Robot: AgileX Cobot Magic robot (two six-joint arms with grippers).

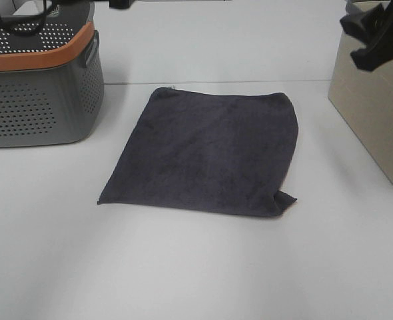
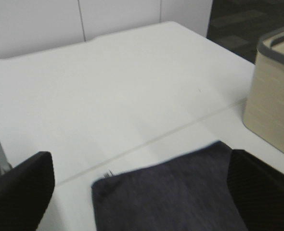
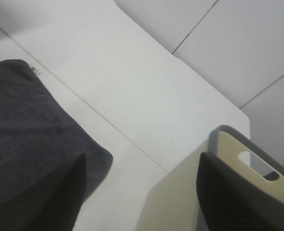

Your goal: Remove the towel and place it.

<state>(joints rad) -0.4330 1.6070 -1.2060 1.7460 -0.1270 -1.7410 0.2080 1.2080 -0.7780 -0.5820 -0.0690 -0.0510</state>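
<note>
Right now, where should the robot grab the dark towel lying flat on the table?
Probably the towel corner nearest the camera on the right, which curls up off the table, leaving an edge to pinch. Come from above with the right gripper, whose jaws stand open.

The high camera looks steeply down on the towel (image 1: 203, 153) spread on the desk (image 1: 196, 280). Each wrist camera rides high above the desk, facing across the towel's far edge (image 2: 166, 192) (image 3: 31, 144) between claw fingers.
</note>
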